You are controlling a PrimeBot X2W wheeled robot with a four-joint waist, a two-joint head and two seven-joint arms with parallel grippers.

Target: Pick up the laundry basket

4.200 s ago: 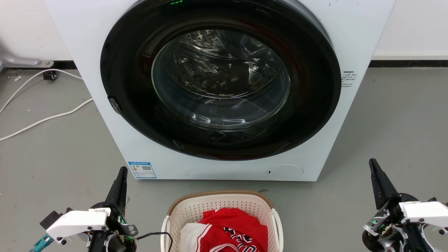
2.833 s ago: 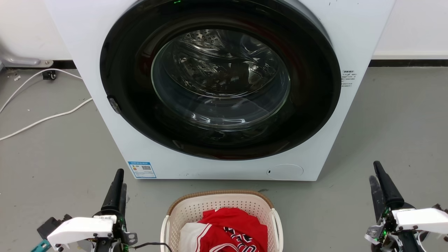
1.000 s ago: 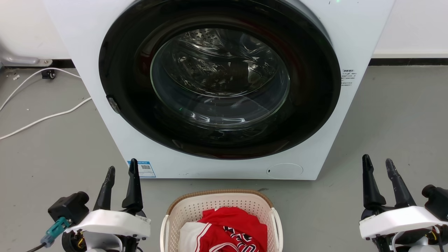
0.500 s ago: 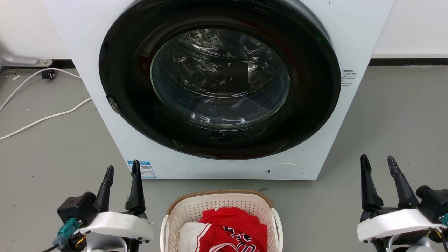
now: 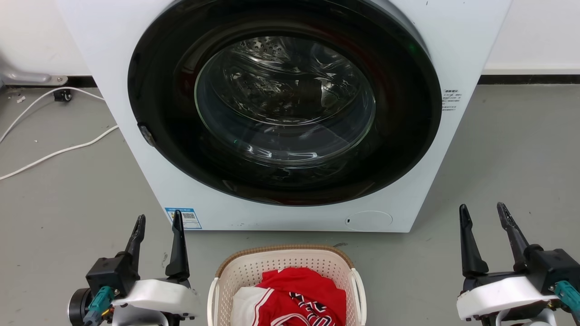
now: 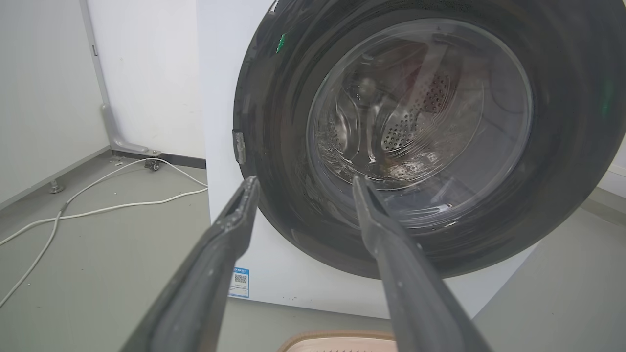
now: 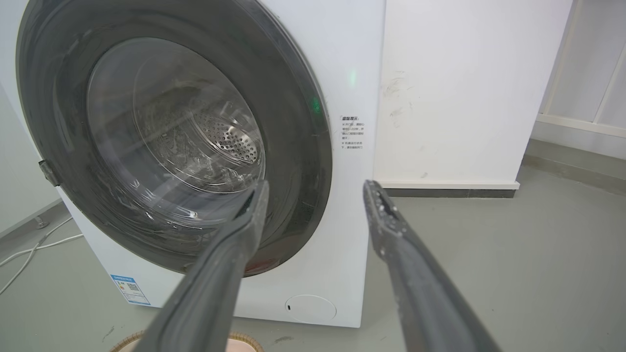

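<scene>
The laundry basket (image 5: 247,271), cream perforated plastic with a brown woven rim, sits on the grey floor at the bottom centre of the head view, with red and white clothes (image 5: 297,294) inside. Its rim edge peeks in at the bottom of the left wrist view (image 6: 337,340) and right wrist view (image 7: 127,342). My left gripper (image 5: 158,218) stands open to the basket's left, fingers pointing at the washer. To the basket's right my right gripper (image 5: 482,210) is open as well. Both are apart from the basket and hold nothing.
A white front-loading washing machine (image 5: 453,45) with a closed dark round door (image 5: 285,99) stands directly behind the basket. White cables (image 5: 54,154) trail across the floor at the far left. A white wall (image 7: 464,88) rises behind the washer.
Both grippers turned from edge-on to flat and opened their fingers. Over the last half second each hand slid slightly lower, the right one also toward the left of the head view.
</scene>
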